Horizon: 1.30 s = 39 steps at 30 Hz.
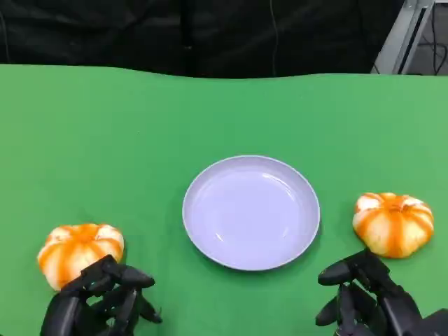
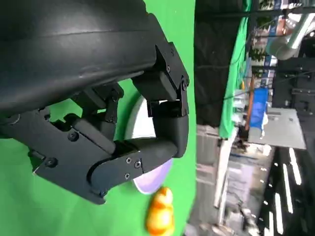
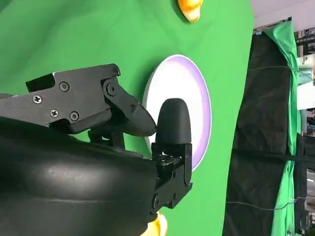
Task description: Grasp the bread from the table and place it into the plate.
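A pale lavender plate (image 1: 250, 212) sits in the middle of the green table. One orange-and-white bun (image 1: 79, 250) lies at the near left, another bun (image 1: 393, 222) at the near right. My left hand (image 1: 101, 299) hovers just in front of the left bun, fingers apart and holding nothing. My right hand (image 1: 371, 295) is low at the near right, a little in front of the right bun, also holding nothing. The left wrist view looks past the left hand (image 2: 113, 142) to the plate (image 2: 153, 180) and the far bun (image 2: 161, 214). Beyond the right hand (image 3: 147, 128), the right wrist view shows the plate (image 3: 197, 93) and the far bun (image 3: 189, 9).
Green cloth (image 1: 140, 126) covers the table out to its far edge, with a black curtain (image 1: 210, 35) behind it. A metal stand (image 1: 406, 35) rises at the far right. Open cloth lies between each bun and the plate.
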Available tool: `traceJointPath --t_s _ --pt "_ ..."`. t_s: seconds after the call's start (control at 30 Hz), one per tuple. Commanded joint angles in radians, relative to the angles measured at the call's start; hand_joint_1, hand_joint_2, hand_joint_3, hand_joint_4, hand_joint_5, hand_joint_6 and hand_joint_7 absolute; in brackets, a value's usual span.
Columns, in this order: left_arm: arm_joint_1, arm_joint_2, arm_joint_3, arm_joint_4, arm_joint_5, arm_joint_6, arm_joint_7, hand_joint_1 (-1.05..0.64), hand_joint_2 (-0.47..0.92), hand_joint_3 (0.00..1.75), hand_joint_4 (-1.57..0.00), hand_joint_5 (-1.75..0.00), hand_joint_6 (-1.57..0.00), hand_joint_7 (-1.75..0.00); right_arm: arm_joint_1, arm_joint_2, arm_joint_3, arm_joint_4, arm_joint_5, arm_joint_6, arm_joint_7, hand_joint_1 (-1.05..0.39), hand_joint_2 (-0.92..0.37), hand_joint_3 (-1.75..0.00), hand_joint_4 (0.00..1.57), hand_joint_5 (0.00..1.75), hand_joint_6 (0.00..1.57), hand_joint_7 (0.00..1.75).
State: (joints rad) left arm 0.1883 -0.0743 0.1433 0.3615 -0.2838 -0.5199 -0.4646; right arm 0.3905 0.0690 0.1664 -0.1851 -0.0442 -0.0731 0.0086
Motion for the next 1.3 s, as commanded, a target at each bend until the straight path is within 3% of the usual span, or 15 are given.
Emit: traceJointPath --t_s 0.03,0.07,0.13,0.27,0.4,0.53,0.57,0.7,0.8,0.9,0.93,1.0,1.3 --pt "0.000 0.047 -0.003 0.027 0.150 -0.138 0.085 -0.39 0.83 0.45 -0.72 -0.95 -0.83 -0.38 0.002 -0.005 0.001 -0.018 -0.010 0.007 -0.011 -0.28 -0.92 -0.94 0.40 1.75 0.21 1.75" --pt "0.000 0.064 -0.007 0.035 0.219 -0.189 0.122 -0.40 0.87 0.37 -0.70 -0.94 -0.82 -0.33 0.002 -0.004 0.002 -0.019 -0.011 0.009 -0.012 -0.28 -0.92 -0.94 0.40 1.75 0.21 1.75" --pt "-0.002 0.095 -0.009 0.046 0.356 -0.269 0.207 -0.41 0.91 0.31 -0.55 -0.87 -0.66 -0.19 0.002 -0.001 0.003 -0.022 -0.011 0.018 -0.014 -0.29 -0.92 -0.94 0.39 1.75 0.21 1.75" --pt "-0.006 0.135 -0.011 0.051 0.581 -0.353 0.396 -0.47 0.92 0.26 -0.43 -0.83 -0.54 -0.11 0.003 -0.002 0.003 -0.020 -0.010 0.012 -0.011 -0.29 -0.92 -0.94 0.38 1.75 0.21 1.75" --pt "0.019 0.177 -0.023 -0.058 0.842 -0.273 0.590 -0.59 0.92 0.28 -0.16 -0.91 -0.41 -0.02 0.005 -0.002 0.004 -0.019 -0.008 0.010 -0.008 -0.29 -0.92 -0.94 0.39 1.75 0.20 1.75" --pt "0.028 0.200 -0.057 -0.081 0.891 -0.237 0.664 -0.61 0.92 0.29 -0.11 -0.94 -0.38 0.00 0.005 -0.002 0.005 -0.019 -0.009 0.010 -0.009 -0.29 -0.92 -0.95 0.40 1.75 0.21 1.75" --pt "0.039 0.221 -0.058 -0.147 0.982 -0.177 0.694 -0.61 0.92 0.29 -0.11 -0.95 -0.38 0.00 0.004 -0.002 0.006 -0.012 -0.008 0.001 -0.007 -0.29 -0.92 -0.95 0.40 1.75 0.21 1.75" --pt "0.083 0.271 -0.081 -0.335 1.267 0.029 0.820 -0.68 0.92 0.28 0.00 -0.60 -0.23 -0.01 0.006 -0.002 0.012 0.000 -0.007 -0.021 -0.004 -0.29 -0.92 -0.95 0.40 1.75 0.21 1.75" --pt "0.098 0.286 -0.116 -0.384 1.327 0.127 0.850 -0.68 0.92 0.28 0.00 -0.39 -0.19 -0.01 0.007 -0.004 0.013 0.006 -0.004 -0.030 0.001 -0.29 -0.92 -0.95 0.40 1.75 0.21 1.75" --pt "0.096 0.306 -0.150 -0.404 1.355 0.208 0.839 -0.68 0.92 0.28 0.00 -0.32 -0.18 -0.01 0.007 -0.003 0.013 0.007 -0.006 -0.032 0.001 -0.30 -0.92 -0.95 0.41 1.75 0.21 1.75" --pt "0.085 0.311 -0.164 -0.408 1.380 0.260 0.810 -0.68 0.92 0.25 0.00 -0.14 -0.11 -0.02 0.007 -0.002 0.013 0.004 -0.005 -0.027 0.000 -0.30 -0.92 -0.95 0.41 1.75 0.21 1.75" --pt "0.067 0.321 -0.189 -0.412 1.415 0.342 0.769 -0.68 0.92 0.23 0.00 -0.04 -0.06 -0.02 0.008 0.000 0.013 -0.001 -0.005 -0.018 -0.001 -0.30 -0.92 -0.95 0.41 1.75 0.21 1.75" --pt "-0.048 0.348 -0.295 -0.307 1.446 0.567 0.698 -0.62 0.92 0.20 0.00 0.00 -0.01 0.00 0.011 -0.003 0.013 0.012 -0.003 -0.034 0.002 -0.30 -0.92 -0.95 0.40 1.75 0.20 1.75"
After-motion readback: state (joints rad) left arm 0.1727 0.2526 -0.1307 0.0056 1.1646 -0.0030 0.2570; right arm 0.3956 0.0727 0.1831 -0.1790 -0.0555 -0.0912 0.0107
